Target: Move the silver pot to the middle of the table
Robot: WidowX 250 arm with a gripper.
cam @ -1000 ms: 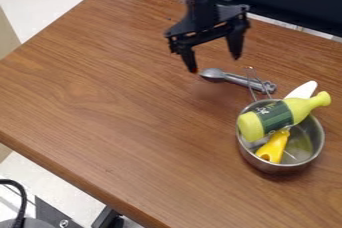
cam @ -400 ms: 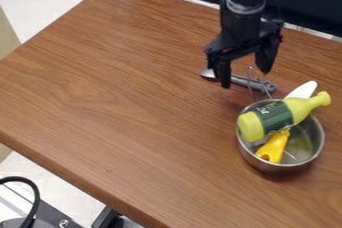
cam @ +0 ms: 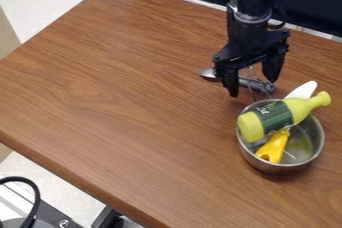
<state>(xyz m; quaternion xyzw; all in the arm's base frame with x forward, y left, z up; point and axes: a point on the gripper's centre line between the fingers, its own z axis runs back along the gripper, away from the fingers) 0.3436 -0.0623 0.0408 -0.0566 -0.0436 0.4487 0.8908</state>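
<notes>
**Silver pot (cam: pixel 275 167) off-centre, move undone**

The pot sits right of the desk's (cam: pixel 133 107) middle in view, bottle (cam: pixel 274 117) aboard. Beyond, the tool (cam: pixel 252 86) hangs spread by the handle (cam: pixel 251 92); gripping, carrying and release all seem left.

Pot (cam: pixel 280 170) on table (cam: pixel 120 82), right side of view. Bottle (cam: pixel 272 118) lies slantwise across pot top — base end at left rim, neck past far right rim. Small item (cam: pixel 274 148) in pot, before bottle. Another item's end (cam: pixel 304 89) sticks out past far rim, behind bottle. Wire loop (cam: pixel 252 91) at far left rim. Spoon (cam: pixel 208 74) on table, behind pot — bowl end left. Gripper (cam: pixel 254 83) above spoon.
</notes>
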